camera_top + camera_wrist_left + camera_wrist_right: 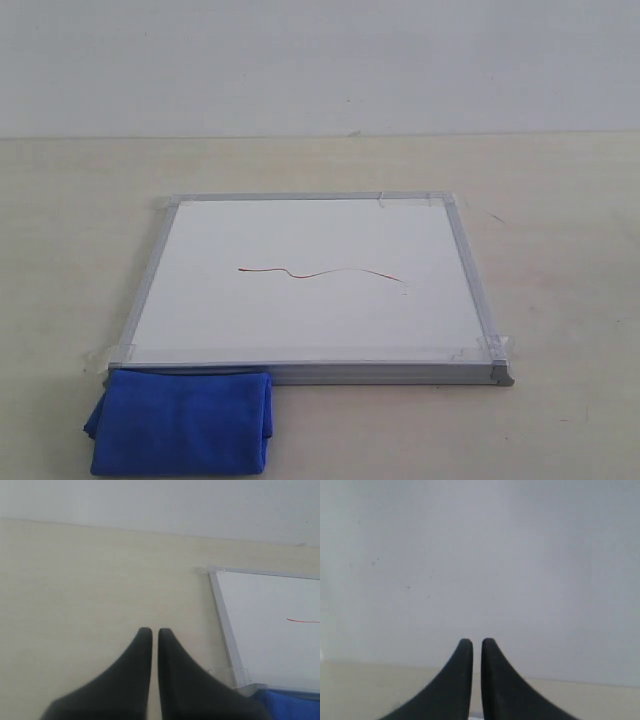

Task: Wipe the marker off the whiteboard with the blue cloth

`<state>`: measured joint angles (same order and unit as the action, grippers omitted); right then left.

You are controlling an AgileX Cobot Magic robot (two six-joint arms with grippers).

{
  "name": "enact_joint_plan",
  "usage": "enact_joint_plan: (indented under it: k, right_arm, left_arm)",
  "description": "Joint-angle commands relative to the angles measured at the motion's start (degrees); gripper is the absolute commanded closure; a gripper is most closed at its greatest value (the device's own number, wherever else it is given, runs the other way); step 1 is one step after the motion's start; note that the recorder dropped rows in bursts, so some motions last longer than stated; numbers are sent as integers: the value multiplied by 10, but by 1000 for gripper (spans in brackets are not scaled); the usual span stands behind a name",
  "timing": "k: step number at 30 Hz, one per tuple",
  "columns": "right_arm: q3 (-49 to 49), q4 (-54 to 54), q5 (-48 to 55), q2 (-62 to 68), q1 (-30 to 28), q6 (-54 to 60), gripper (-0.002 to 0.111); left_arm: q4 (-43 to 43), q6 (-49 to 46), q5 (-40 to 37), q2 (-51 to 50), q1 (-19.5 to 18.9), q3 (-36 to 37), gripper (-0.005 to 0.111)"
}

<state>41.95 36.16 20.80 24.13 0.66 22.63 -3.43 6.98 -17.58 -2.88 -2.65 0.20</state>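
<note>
On the pale worktop (560, 300), in the exterior view, the whiteboard (300, 325) lies flat with its silver-grey frame taped at the corners. The red marker line (320, 272) wavers across the middle of the board, running from roughly 9 o'clock toward 3 o'clock, with a faint speck just past its 3 o'clock end. The blue cloth (183, 422) sits folded flat at about 7 o'clock of the board, its top edge touching the frame's near rail and the rest spread on the worktop.

Neither arm shows in that wide view. Through the left wrist camera, the left pincer (155, 632) has its two dark fingers drawn almost together, only a thin slit between the tips, and nothing is held. It hangs over bare worktop, apart from the board's frame, with a corner of the cloth and one end of the red line showing off to its side. The right pincer (477, 642) is likewise closed to a sliver and empty, facing the plain white wall (480, 555), with a strip of worktop beneath it; only a sliver of the board's far edge shows in its camera, and the line and cloth do not appear.
</note>
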Motion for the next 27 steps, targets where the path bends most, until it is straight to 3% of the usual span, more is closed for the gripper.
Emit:
enact_joint_plan:
  k: [1,6,8,18,21,25,27]
  right_arm:
    - [106,146,154,162,-1,302,104]
    - [148,314,324,318,1,563,104]
    - [147,351,342,364,17,650,104]
    - [147,352,129,566,275,717,103]
    - [148,352,75,621,331,732,92]
    - [148,352,29,683,366,734,58]
    - [148,352,15,702,374,734,48]
  left_arm:
    - [4,-2,8,2,-1,-2,102]
    - [4,-2,8,2,-1,-2,102]
    - [4,-2,8,2,-1,-2,102]
    - [4,-2,8,2,-1,-2,102]
    - [4,-2,8,2,-1,-2,102]
    - [4,-2,8,2,-1,-2,102]
    - [4,-2,8,2,-1,-2,102]
